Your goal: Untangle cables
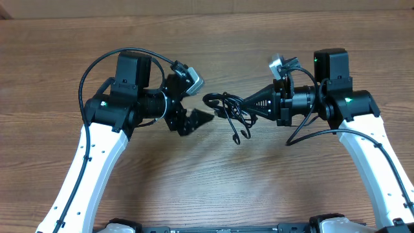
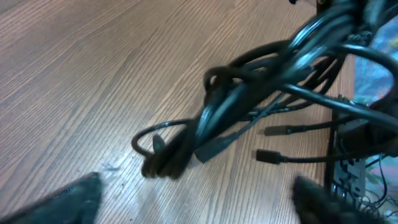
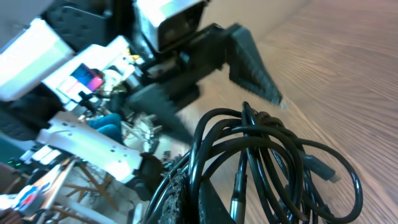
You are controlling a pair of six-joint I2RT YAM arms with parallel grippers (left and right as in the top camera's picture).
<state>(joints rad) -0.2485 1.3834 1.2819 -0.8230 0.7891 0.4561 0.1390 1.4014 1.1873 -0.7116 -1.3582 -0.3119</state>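
Note:
The cables are a tangled bundle of thin black loops at the table's middle, with one strand trailing down to a hooked end. My right gripper comes in from the right and is shut on the bundle's right side. In the right wrist view the loops fan out from its closed fingers, and a silver-tipped plug hangs among them. My left gripper stands open just left of the bundle, touching nothing. Its view shows the bundle ahead, two plug ends, and both fingertips wide apart.
Bare wooden tabletop surrounds the bundle. Thick black arm wires arc over the left arm, and others hang below the right wrist. The left arm's open fingers face the right wrist camera.

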